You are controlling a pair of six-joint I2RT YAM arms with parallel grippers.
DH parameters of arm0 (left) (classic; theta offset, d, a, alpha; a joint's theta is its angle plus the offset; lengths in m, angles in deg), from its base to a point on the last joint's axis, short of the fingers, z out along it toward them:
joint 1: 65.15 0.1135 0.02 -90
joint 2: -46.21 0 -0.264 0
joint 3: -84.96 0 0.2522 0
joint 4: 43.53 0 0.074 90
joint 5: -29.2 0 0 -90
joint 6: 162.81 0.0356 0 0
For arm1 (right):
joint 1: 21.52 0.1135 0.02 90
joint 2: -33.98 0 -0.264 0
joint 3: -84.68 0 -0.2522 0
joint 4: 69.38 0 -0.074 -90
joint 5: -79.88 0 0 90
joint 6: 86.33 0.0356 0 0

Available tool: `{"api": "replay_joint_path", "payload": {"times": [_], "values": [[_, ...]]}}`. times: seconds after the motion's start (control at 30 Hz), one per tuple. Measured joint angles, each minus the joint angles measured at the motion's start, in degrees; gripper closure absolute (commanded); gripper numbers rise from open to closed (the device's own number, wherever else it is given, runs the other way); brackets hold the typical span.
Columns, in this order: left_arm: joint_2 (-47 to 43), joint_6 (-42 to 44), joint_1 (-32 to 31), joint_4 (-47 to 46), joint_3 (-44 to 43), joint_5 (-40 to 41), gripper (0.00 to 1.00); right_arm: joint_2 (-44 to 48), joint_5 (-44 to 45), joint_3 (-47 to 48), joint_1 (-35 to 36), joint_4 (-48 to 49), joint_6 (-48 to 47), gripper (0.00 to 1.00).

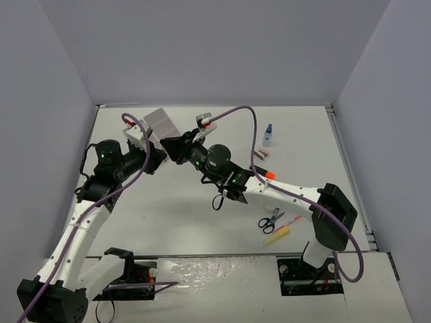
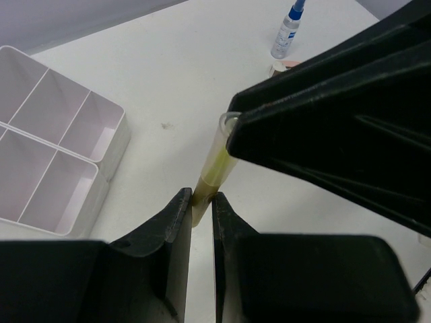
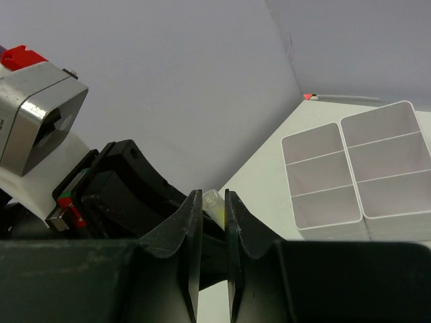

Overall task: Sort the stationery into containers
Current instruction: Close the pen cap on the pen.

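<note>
While walled (image 1: pixel 215 47) in grey, shows white table (image 1: pixel 168 215), bare-floored tray (image 3: pixel 330 225) far left, left gripper (image 2: pixel 201 199) and right gripper (image 3: pixel 213 199) clamping one yellow highlighter (image 2: pixel 214 158).

A yellowish highlighter (image 2: pixel 214 165) is held above the table, one end between the left fingers (image 2: pixel 176 222), the other end between the right fingers (image 3: pixel 190 222). The white tray (image 1: pixel 159 121), with six empty compartments, stands upper centre-left in the top view. At the right stands a blue-capped bottle (image 1: pixel 268 136), upright, with a small pinkish piece (image 1: pixel 264 153) just below it. In the lower right, scissors (image 1: pixel 268 222), a thin pen (image 1: pixel 289 221) and a second yellow highlighter (image 1: pixel 277 235) lie close together.
</note>
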State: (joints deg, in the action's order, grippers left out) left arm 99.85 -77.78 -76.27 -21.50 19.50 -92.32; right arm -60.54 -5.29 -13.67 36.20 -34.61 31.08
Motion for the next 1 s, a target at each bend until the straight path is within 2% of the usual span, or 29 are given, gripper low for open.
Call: {"api": "replay_joint_path", "payload": {"times": [0.53, 0.7, 0.83, 1.0], "values": [[0.26, 0.28, 0.0, 0.99, 0.0, -0.23, 1.0, 0.31, -0.35, -1.1, 0.83, 0.52, 0.21, 0.99], [0.26, 0.61, 0.0, 0.89, 0.0, -0.6, 1.0, 0.3, -2.02, -0.71, 0.23, 0.01, 0.5, 0.75], [-0.28, 1.18, 0.55, -3.01, -0.05, -0.42, 1.0, 0.06, -4.8, 1.05, -0.63, -5.44, 0.37, 0.71], [-2.65, 1.39, 1.24, -10.5, -0.58, -0.3, 1.0, -1.73, -10.37, 1.45, -1.62, -15.43, 0.34, 0.71]]}}
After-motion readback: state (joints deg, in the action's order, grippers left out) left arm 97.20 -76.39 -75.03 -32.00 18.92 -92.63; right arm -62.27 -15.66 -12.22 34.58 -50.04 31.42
